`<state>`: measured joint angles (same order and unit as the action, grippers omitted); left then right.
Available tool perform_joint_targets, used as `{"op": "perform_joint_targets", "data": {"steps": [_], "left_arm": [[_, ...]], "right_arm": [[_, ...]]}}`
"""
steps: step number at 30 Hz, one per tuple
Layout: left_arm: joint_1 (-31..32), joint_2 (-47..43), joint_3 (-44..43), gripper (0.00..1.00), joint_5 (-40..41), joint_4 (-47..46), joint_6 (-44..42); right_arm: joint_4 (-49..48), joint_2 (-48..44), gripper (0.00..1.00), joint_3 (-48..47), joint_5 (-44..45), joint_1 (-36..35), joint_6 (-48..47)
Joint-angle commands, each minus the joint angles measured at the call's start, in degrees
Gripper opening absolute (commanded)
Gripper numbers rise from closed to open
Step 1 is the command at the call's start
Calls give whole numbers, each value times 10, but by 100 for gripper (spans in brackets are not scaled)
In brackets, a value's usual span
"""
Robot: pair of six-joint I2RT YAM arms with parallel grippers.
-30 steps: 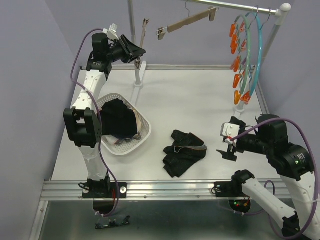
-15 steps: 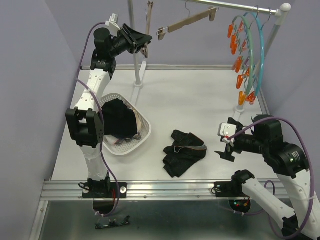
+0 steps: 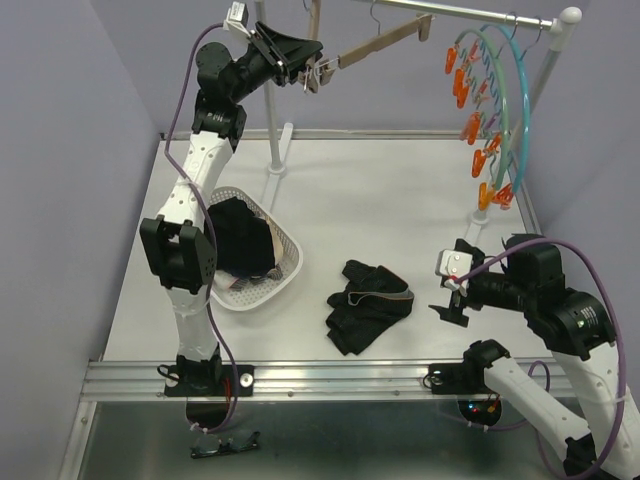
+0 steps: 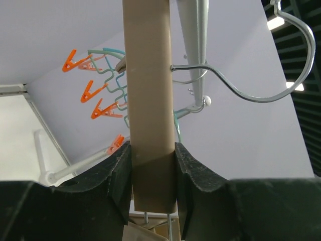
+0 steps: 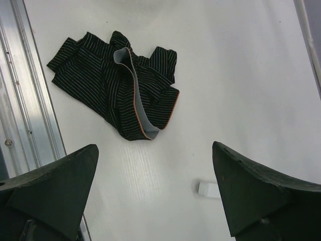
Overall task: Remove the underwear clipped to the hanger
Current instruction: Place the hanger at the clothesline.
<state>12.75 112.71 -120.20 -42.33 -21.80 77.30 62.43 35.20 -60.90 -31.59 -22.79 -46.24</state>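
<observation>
Hanger (image 4: pixel 148 100), flat tan wood, between jaws

The white table (image 3: pixel 400 200) bears a white basket (image 3: pixel 255 293) — and, beside it, crumpled black striped underwear (image 3: pixel 368 300).

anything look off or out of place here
The tan hanger is held steeply tilted off the rail, its low end clamped in the left gripper. Striped underwear lies crumpled on the table, outside the basket.
</observation>
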Motion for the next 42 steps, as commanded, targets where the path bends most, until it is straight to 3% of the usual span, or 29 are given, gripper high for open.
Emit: {"op": "perform_joint_targets", "data": {"steps": [1, 12, 23, 42], "left_arm": [[0, 19, -43, 0, 20, -59, 48], [0, 72, -120, 0, 49, -53, 81], [8, 69, -147, 0, 59, -41, 74], [9, 146, -196, 0, 103, 29, 80]], "right_arm": [[-25, -9, 100, 7, -14, 5, 11], [-26, -19, 100, 20, -23, 5, 12], [-28, -22, 100, 30, -33, 5, 14], [-28, -42, 100, 35, -56, 14, 21]]}}
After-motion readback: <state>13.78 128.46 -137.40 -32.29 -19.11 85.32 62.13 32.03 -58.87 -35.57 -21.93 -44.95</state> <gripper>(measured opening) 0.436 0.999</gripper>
